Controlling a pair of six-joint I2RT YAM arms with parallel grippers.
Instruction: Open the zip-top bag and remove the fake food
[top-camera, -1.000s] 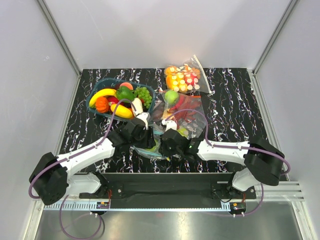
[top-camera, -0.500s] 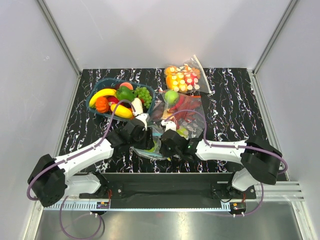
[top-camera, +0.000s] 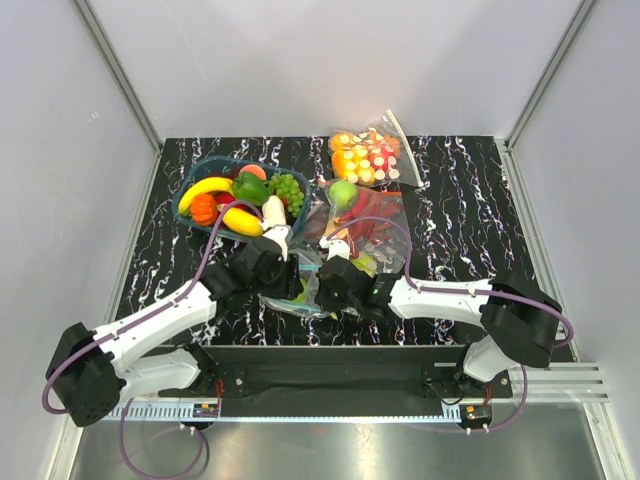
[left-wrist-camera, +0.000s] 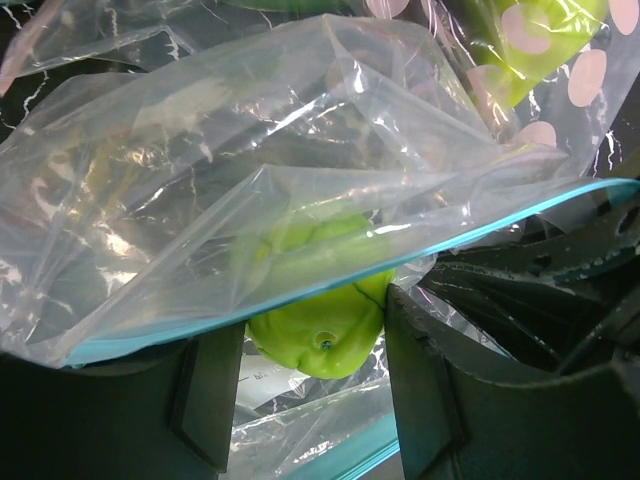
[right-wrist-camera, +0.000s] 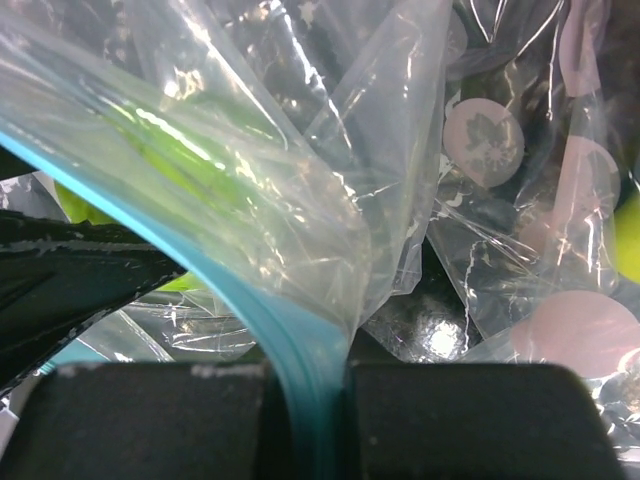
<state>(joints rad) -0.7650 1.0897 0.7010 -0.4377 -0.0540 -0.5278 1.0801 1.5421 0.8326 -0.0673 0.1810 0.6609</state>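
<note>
At the near edge both arms stretch forward and bend inward, low over the black marbled table (top-camera: 470, 200), so that their wrists meet in the middle.

From above we see only the wrist housings there; the fingers are hidden beneath them. The wrist cameras show what that view hides.

The left gripper (left-wrist-camera: 305, 365) has its two fingers closed on a green fruit. The teal strip of the zip-top bag (left-wrist-camera: 250, 150) runs across just above their tips. We cannot tell whether the strip touches them. Between those fingers the green fruit (left-wrist-camera: 318, 335) shows at the bag's mouth, partly behind the clear plastic. The dark body of the other arm's tool fills the right edge of this view.

The right gripper (right-wrist-camera: 308, 400) is pressed together on the teal strip, pinching it between its pads. The crinkled plastic rises away from the pinch.

Seen from above, the bag lies directly between the two wrists, near the front of the table.

Just beyond it lies a larger clear bag of red peppers (top-camera: 370, 222). To the far left a teal basket (top-camera: 210, 161) holds the fake food (top-camera: 205, 187): banana, orange, peach and green pieces. Farthest back is a small bag of orange and red-white pieces (top-camera: 368, 155).
</note>
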